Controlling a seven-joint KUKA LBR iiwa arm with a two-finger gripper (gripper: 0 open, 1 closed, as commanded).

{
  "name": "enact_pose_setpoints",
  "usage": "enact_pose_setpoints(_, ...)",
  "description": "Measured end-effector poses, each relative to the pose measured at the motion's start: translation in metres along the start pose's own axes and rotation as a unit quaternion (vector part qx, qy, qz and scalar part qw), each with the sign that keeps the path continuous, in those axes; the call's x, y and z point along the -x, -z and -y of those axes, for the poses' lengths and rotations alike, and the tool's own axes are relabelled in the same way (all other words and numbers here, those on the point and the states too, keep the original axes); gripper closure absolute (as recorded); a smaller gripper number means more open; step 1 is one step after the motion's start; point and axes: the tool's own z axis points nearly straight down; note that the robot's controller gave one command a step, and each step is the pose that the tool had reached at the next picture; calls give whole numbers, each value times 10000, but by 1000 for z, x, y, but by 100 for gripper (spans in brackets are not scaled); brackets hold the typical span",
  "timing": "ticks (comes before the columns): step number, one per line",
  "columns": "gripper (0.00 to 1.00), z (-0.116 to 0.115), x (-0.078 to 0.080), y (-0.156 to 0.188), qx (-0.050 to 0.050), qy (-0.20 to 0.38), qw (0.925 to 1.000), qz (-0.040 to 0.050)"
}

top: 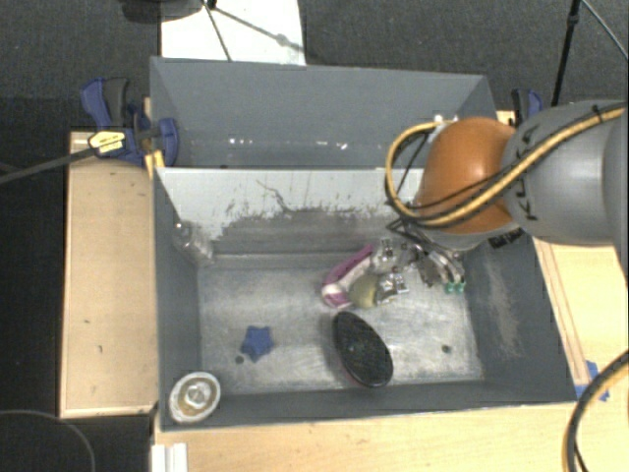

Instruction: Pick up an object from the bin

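My gripper (393, 281) hangs low over the middle right of the bin floor, under the orange dome. Its metal fingers sit right beside a purple and white oblong thing (344, 271) that lies tilted, with a pale yellowish round piece (365, 294) at its lower end. Whether a finger touches either one I cannot make out. Just in front of them lies a black oval thing (361, 349), flat on the floor and apart from the gripper.
A small blue star-shaped piece (257, 342) lies at the front left of the floor. A round silvery metal disc (195, 395) sits in the front left corner. The arm reaches in from the right over the bin's right wall.
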Motion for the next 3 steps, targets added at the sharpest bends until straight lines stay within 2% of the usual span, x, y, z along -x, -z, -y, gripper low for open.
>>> enact_pose_setpoints(1, 0, -1, -6, -6, 17, 6, 9999, -103)
enact_pose_setpoints(2, 100, -1, 1, 0, 6, 7, 10000, 31)
enact_pose_setpoints(3, 100, -4, 6, 140, 1, 85, 10000, -1)
